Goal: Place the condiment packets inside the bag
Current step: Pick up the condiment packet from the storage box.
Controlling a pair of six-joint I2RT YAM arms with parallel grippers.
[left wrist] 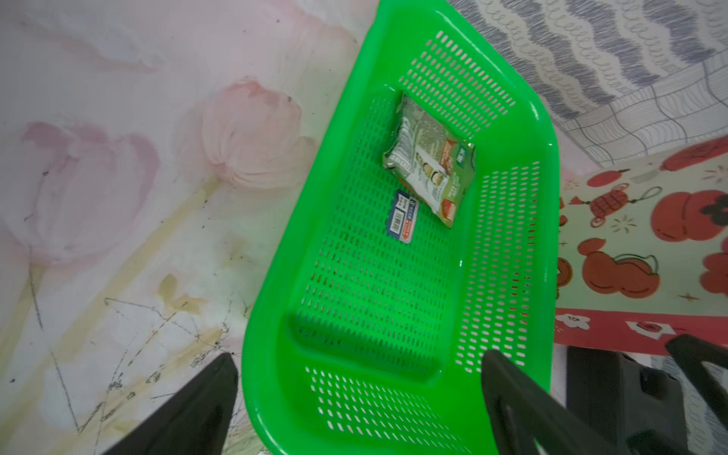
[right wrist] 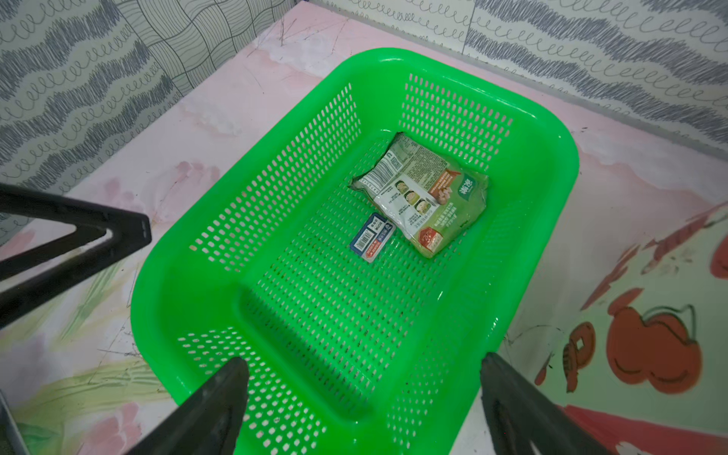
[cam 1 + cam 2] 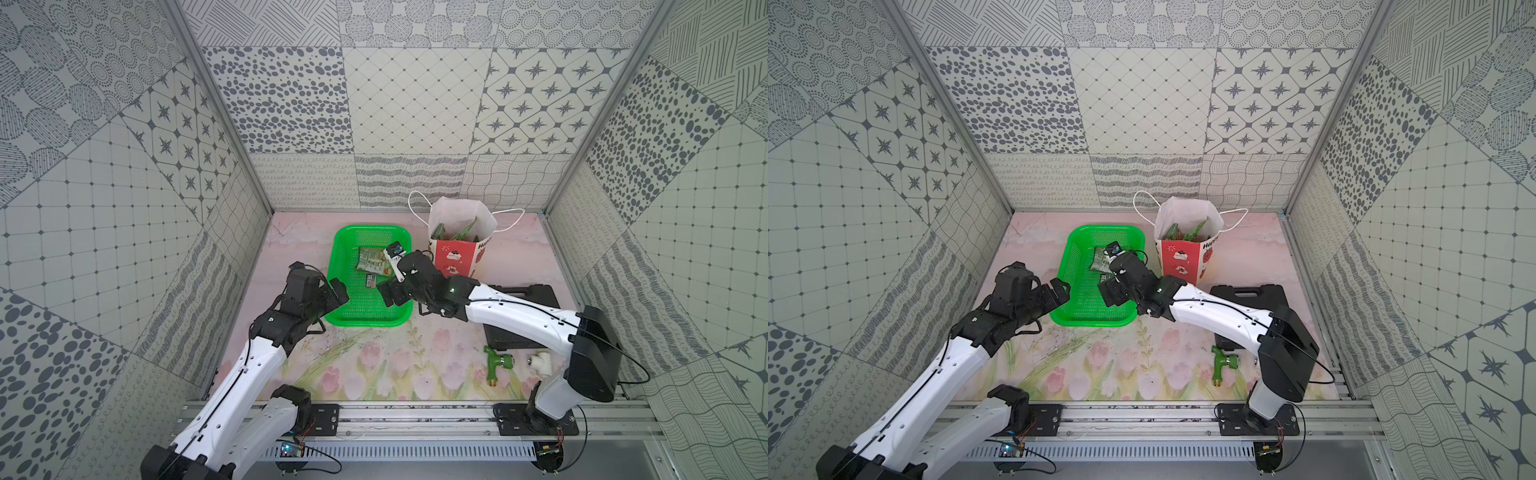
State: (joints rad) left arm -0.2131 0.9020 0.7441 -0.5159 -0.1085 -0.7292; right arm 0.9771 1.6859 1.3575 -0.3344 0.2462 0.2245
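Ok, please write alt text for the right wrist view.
A bright green perforated plastic basket holds one flat green-and-silver condiment packet beside a small blue barcoded label. The open right gripper hangs over one end.

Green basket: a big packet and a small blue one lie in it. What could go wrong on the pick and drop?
1. The green packet lies flat close to the basket wall; the open right gripper might hit the mesh or slip on the glossy film.
2. The small blue packet lies beside it and may get dragged or left behind.
3. The bag already holds packets that stick up near its mouth; a drop could catch on them or tip the bag.
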